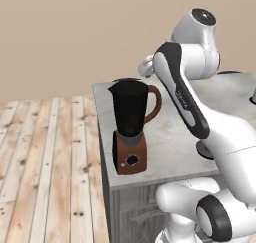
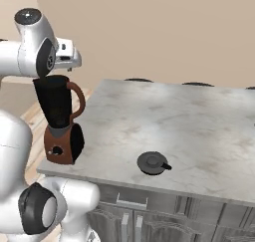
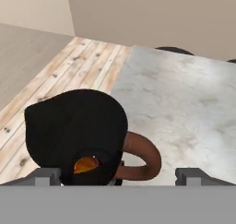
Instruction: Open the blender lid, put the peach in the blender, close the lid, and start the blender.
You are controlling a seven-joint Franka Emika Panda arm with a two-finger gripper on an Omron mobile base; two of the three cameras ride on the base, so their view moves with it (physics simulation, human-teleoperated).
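The blender [image 1: 131, 132] stood near the corner of the pale marble surface [image 2: 199, 121], close to the edge above the wooden floor [image 1: 45, 162]. Its tall black jar was open at the top, the curved brown handle [image 1: 154, 104] turned toward the middle of the surface, and the round black button [image 1: 132, 160] showed on the front of the reddish-brown base.

The blender lid [image 2: 152, 163] lay flat on the surface well apart from the blender, nearer the front edge, its small knob upward. It was a dark round disc, resting on nothing but the marble.

The white arm reached up and over from the robot's base, and its hand hung just above the open mouth of the jar. From the hand's own camera I looked straight down into the blender [image 3: 76, 126]. Down inside the black jar, toward the lower side of that view, sat the peach [image 3: 86, 164], an orange-yellow patch against the dark walls. The brown handle [image 3: 143, 158] curved out beside it.

The pincer [image 3: 118, 177] was spread wide, its two grey tips [image 3: 46, 176] far apart at the bottom corners of the hand view, and nothing was held between them. The peach lay below them inside the jar, not in their grip.

Beyond the surface's far edge, dark rounded shapes [image 2: 138, 79] peeked up; I could not tell what they were.
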